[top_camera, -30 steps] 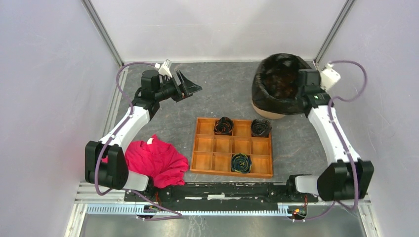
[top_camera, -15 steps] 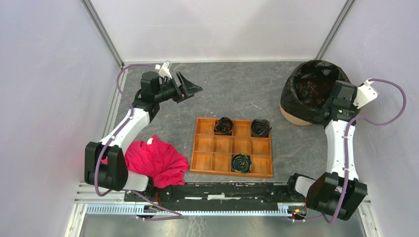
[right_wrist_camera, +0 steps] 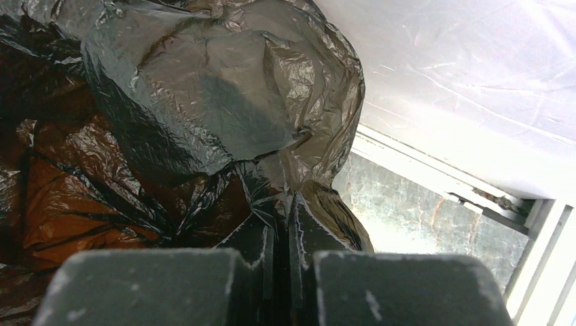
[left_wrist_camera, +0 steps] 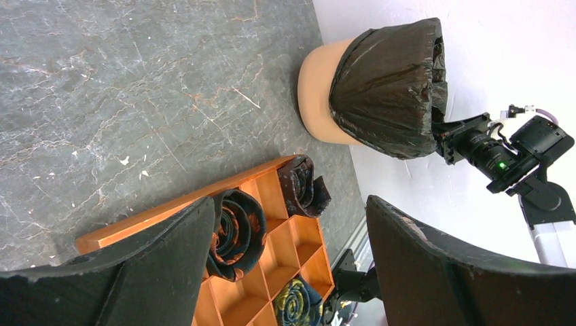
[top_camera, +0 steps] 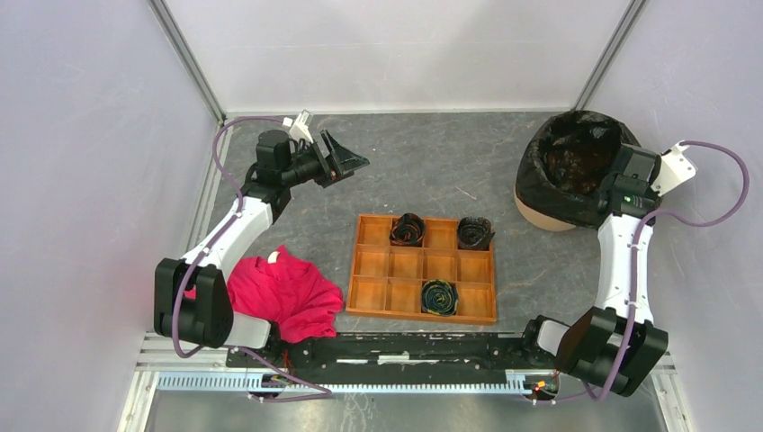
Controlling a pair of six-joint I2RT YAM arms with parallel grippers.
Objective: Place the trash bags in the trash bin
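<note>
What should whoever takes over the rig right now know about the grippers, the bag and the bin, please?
Left gripper: open, empty, above the grey table, far left.
Right gripper: shut on a fold of the large glossy black plastic trash bag at the rim of the round terracotta-orange plastic bin, far right corner.
Done: bag lines the bin, edge draped over the rim.
Left: release the film; probably nothing else.

We see a wooden tray (top_camera: 371, 292) of square compartments on the grey counter (top_camera: 423, 171), with two dark rolls (top_camera: 408, 229) in its far row and a third roll (top_camera: 439, 297) nearer. A crumpled red-pink garment (top_camera: 283, 292) lies just left of it.
</note>
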